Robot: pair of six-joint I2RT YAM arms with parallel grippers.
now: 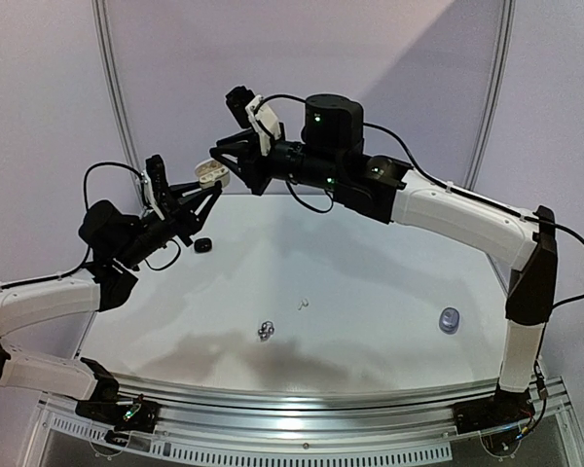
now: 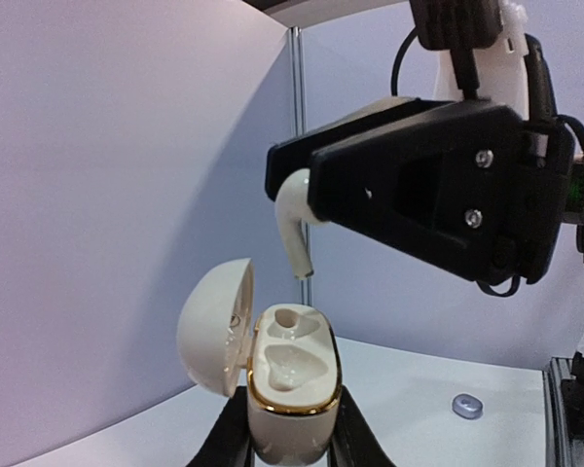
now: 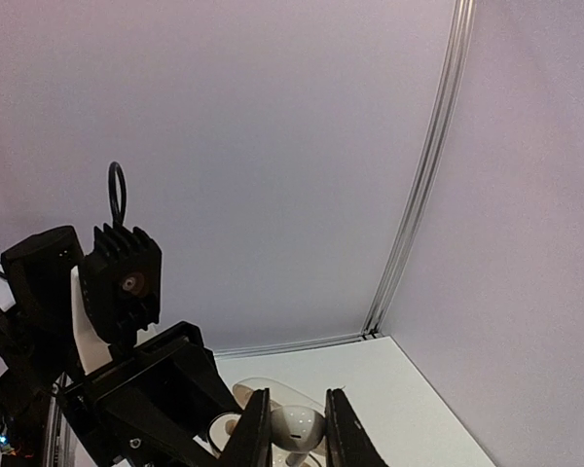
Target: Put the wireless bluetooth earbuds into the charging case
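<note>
Left wrist view: left gripper (image 2: 292, 440) clamps glossy gold-rimmed charging case (image 2: 290, 377); right gripper (image 2: 310, 180) pinches white stemmed earbud (image 2: 297, 238).

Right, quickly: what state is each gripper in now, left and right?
Left gripper: shut on the open white charging case.
Right gripper: shut on a white earbud, held above that case.
</note>
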